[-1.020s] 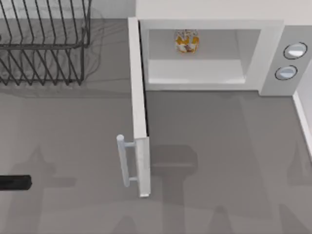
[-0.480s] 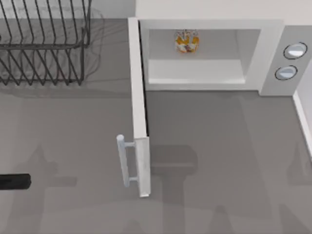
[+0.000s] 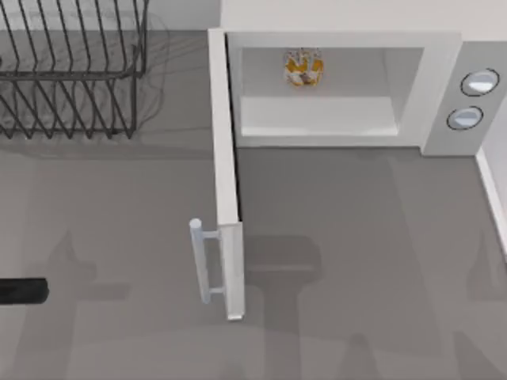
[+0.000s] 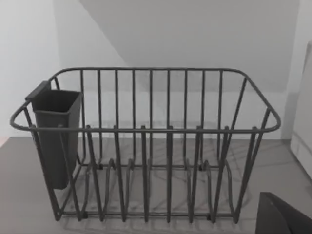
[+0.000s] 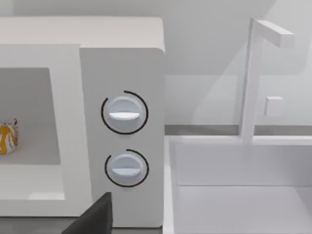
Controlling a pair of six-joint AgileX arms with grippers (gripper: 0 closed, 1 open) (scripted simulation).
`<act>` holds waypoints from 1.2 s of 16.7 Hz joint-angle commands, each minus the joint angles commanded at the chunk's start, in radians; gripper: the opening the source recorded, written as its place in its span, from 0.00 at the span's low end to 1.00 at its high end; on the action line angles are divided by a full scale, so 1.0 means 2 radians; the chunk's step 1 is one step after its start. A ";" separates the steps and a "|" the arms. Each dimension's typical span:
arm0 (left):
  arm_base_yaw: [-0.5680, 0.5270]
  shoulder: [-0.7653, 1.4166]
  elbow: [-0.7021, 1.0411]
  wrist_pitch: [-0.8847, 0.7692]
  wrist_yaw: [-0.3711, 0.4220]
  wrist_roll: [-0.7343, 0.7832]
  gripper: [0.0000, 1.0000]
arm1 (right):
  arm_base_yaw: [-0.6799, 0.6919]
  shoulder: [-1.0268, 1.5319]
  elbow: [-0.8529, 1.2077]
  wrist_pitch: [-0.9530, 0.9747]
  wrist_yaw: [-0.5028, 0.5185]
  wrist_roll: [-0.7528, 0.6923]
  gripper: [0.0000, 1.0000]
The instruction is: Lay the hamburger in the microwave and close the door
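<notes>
Left arm (image 3: 24, 291): dark cylindrical stub at the table's near left edge in top view, well apart from everything; can't tell its pincer state. Right pincer: a dark wedge (image 5: 95, 218) at the right wrist view's edge may be part of it, state can't tell

Hamburger (image 3: 304, 67): small blotchy orange-yellow and white lump, sits inside the microwave (image 3: 341, 87) cavity, toward its far left. Right wrist view catches its edge (image 5: 7, 136) plus two round knobs (image 5: 125, 113) on the grey panel

Door (image 3: 225, 174): flat white slab, swung fully open toward the near side, pale bar handle (image 3: 200, 261) on its left face

Left wrist view faces the black wire rack (image 4: 146, 146), boxy dark cup (image 4: 54, 131) clipped on one end. Right wrist view also shows a white sink basin (image 5: 239, 185) with squared faucet (image 5: 258, 78) right of the microwave
</notes>
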 joint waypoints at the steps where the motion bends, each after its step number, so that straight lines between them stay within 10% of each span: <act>1: -0.005 0.005 0.002 0.002 -0.007 0.000 0.00 | 0.000 0.000 0.000 0.000 0.000 0.000 1.00; 10: -0.139 0.097 0.052 0.047 -0.138 0.002 0.00 | 0.000 0.000 0.000 0.000 0.000 0.000 1.00; 20: -0.133 0.180 0.111 -0.011 -0.103 -0.049 0.00 | 0.000 0.000 0.000 0.000 0.000 0.000 1.00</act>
